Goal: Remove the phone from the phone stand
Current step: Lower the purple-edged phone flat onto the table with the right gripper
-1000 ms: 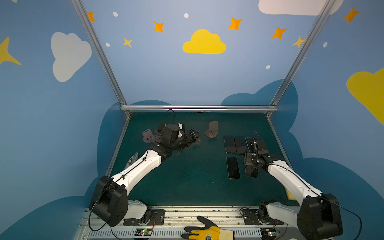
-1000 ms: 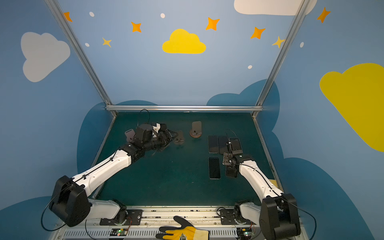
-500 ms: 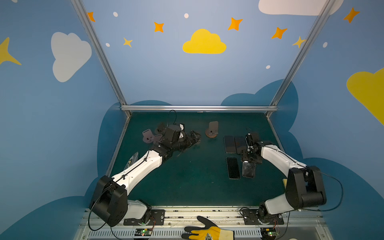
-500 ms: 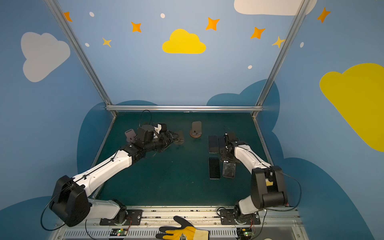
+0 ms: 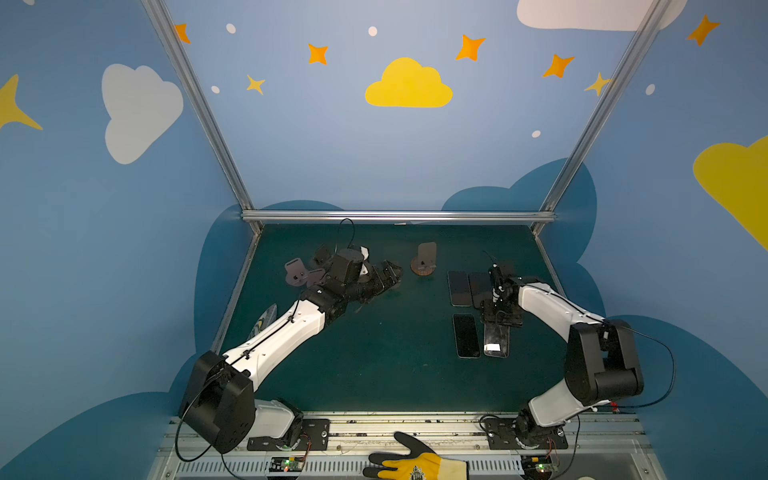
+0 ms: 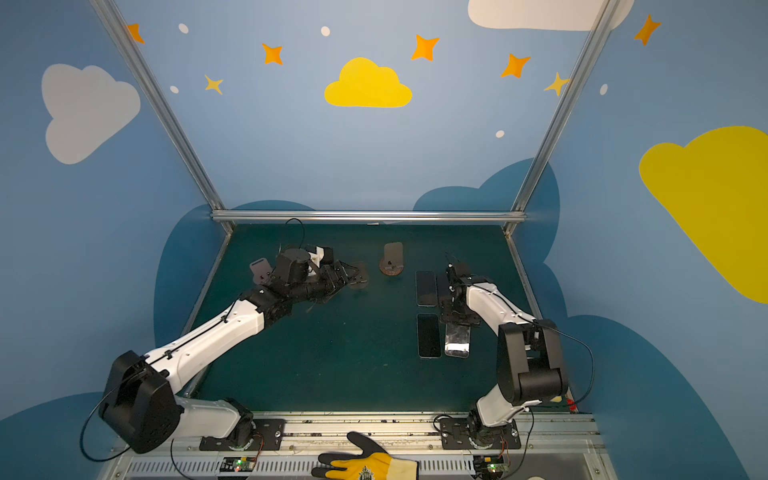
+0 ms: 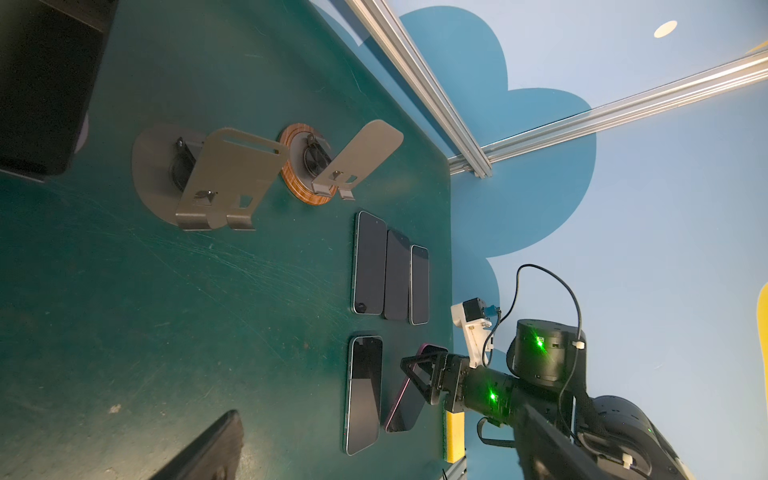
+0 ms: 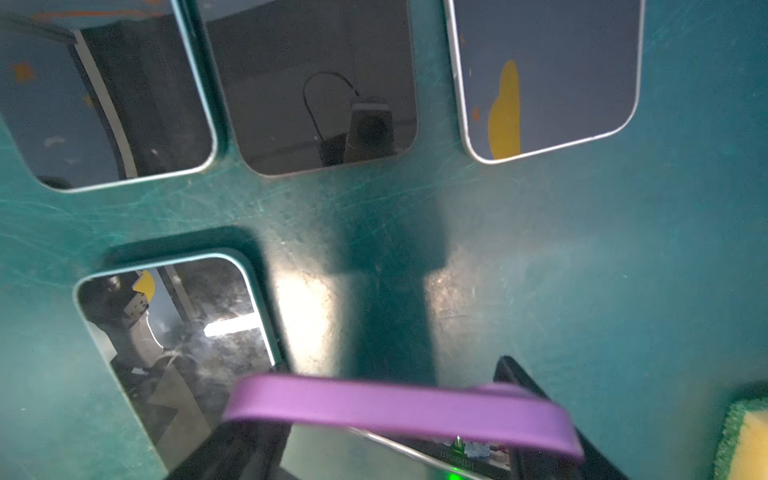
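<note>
My right gripper (image 5: 500, 318) (image 6: 459, 318) is shut on the far end of a purple-edged phone (image 5: 496, 340) (image 6: 457, 340) (image 7: 405, 399) (image 8: 399, 409). The phone slopes down toward the front, its near end at the green mat, close beside another phone (image 5: 466, 336). A grey phone stand (image 7: 224, 178) (image 6: 359, 276) and a wood-based phone stand (image 5: 424, 259) (image 7: 349, 162) both stand empty at the back. My left gripper (image 5: 392, 272) (image 6: 353, 272) hangs open just short of the grey stand, holding nothing.
Three phones (image 5: 459, 289) (image 7: 390, 280) lie side by side behind my right gripper. More empty stands (image 5: 297, 274) sit at the back left. A yellow sponge (image 7: 454, 432) (image 8: 748, 440) lies at the mat's right edge. A glove (image 5: 419, 465) rests on the front rail.
My right arm raised its elbow and drew the gripper back, so the phone now slopes down beside the front phone. The left arm has barely moved.
</note>
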Controlling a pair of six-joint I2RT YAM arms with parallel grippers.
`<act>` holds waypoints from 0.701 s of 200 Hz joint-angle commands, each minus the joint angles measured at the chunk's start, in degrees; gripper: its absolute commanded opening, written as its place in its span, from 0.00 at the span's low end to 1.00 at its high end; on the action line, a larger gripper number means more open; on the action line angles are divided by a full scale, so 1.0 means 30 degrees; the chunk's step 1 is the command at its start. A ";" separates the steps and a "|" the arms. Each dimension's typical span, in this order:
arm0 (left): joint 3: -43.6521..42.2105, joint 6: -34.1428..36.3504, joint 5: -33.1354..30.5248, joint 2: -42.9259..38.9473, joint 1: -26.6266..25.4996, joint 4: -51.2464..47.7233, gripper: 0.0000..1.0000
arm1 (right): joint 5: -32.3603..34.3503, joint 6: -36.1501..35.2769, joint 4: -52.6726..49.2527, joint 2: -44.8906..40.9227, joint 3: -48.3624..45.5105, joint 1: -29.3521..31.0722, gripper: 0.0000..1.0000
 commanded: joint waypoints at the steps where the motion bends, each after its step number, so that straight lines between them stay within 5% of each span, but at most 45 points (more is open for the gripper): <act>1: 0.0321 0.0352 -0.0242 0.0098 -0.0031 -0.0180 1.00 | -0.0294 -0.0264 -0.0487 0.0487 0.0501 -0.0089 0.60; 140: 0.0289 0.0445 -0.0325 -0.0158 -0.0057 -0.0129 1.00 | -0.0245 -0.0816 -0.0372 0.2954 0.1129 -0.0268 0.64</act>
